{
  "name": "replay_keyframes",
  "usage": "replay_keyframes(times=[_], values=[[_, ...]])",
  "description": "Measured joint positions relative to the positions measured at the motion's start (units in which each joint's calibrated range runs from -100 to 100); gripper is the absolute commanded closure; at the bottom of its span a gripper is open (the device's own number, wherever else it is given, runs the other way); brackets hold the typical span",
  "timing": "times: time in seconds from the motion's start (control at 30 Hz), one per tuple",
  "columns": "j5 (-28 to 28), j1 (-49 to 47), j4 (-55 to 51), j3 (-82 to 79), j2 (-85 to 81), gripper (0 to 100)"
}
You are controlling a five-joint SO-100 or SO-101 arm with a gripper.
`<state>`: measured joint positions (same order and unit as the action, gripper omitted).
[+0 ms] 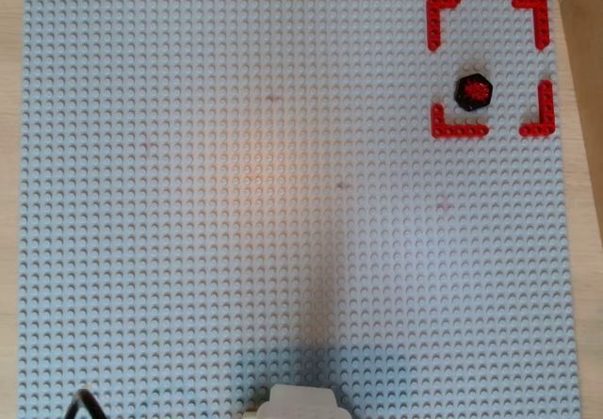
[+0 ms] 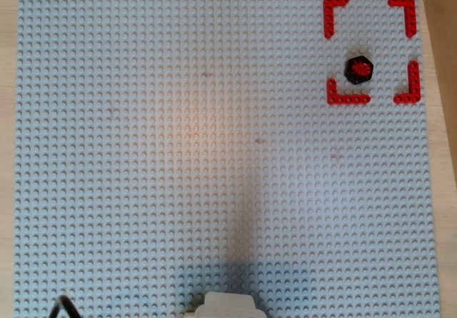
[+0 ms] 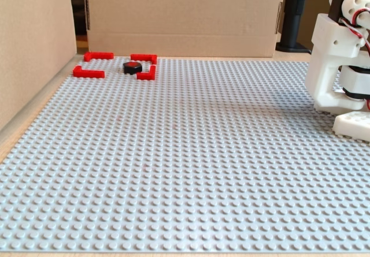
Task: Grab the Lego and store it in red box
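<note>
The Lego (image 1: 474,90) (image 2: 359,68) is a small black hexagonal piece lying with its red gear-like centre facing up. It rests on the grey studded baseplate (image 1: 283,202) inside the red box (image 1: 443,2) (image 2: 335,1), close to the lower left bracket in both overhead views. In the fixed view the Lego (image 3: 132,67) lies at the far left, within the red box (image 3: 88,72). Nothing touches it. Only the arm's white lower body (image 3: 338,66) shows, folded back at the right edge; the gripper is out of view.
The arm's white base (image 1: 301,402) pokes in at the bottom middle of both overhead views, with a black cable (image 1: 85,400) at the bottom left. Cardboard walls (image 3: 185,14) stand behind and to the left of the baseplate (image 3: 173,153) in the fixed view.
</note>
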<state>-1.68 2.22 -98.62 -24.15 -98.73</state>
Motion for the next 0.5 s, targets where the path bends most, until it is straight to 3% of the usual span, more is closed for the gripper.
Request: replay_keyframes(times=[0.5], values=[[0.0,0.0,-0.2,0.3,0.0,97]])
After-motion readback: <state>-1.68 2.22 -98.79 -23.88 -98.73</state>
